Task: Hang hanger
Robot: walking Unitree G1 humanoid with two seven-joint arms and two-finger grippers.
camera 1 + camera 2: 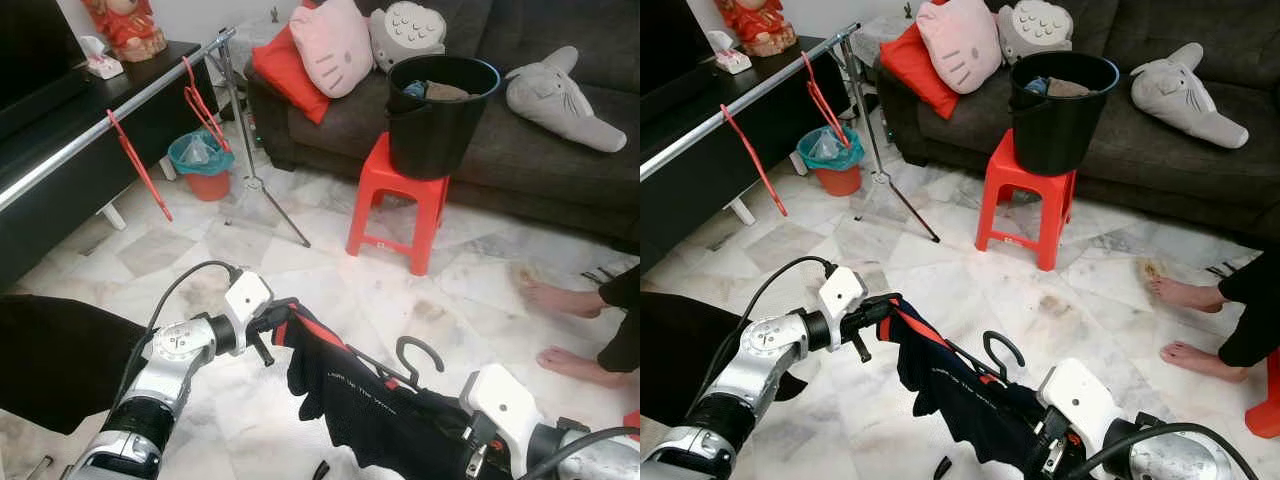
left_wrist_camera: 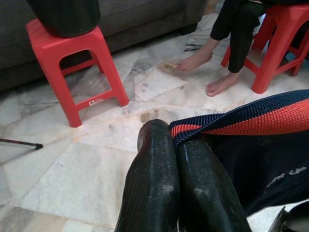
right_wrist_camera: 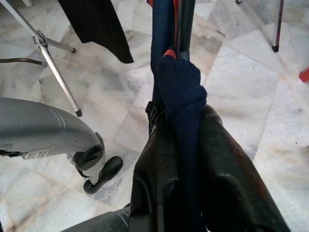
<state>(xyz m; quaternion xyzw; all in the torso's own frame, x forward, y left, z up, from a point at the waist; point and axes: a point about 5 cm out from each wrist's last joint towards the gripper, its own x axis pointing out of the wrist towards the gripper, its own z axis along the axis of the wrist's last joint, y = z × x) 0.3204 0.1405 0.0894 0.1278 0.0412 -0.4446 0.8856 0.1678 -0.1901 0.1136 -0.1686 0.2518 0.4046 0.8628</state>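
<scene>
1. Nearest the robot: right gripper (image 1: 1040, 450), low at the front right, is clamped on bunched cloth of the dark navy shirt w/ red trim (image 1: 960, 405); the right wrist view shows navy fabric pinched betw. its two black fingers (image 3: 154, 183).
2. Left gripper (image 1: 262, 322), front left, is closed on the shirt's red-and-navy ribbed edge; left wrist view shows both fingers (image 2: 154, 183) pressed together w/ the striped band (image 2: 241, 121) caught beside them.
3. The shirt is stretched betw. the two grippers, sagging above the pale marble tile floor (image 1: 330, 290). It sits on a black hanger whose hook (image 1: 418, 352) sticks up from the middle of the cloth, i.e. the hanger is held low in front of the robot, well apart from the rail.
4. Right side, mid dist.: a person's two bare feet (image 1: 565, 330) on the floor.
5. Further out, centre: red plastic stool (image 1: 398, 200) carrying a black round bucket (image 1: 440, 115) w/ clothes inside.
6. Left, mid to far: long silver metal rail (image 1: 110, 120) on a tripod stand, w/ two empty red hangers (image 1: 140, 165) on it.
7. Beyond the stand: teal bin w/ orange base (image 1: 203, 165).
8. Farthest: dark grey sofa (image 1: 520, 130) w/ pink cat-face cushion (image 1: 332, 45), red cushion and grey plush toys.
</scene>
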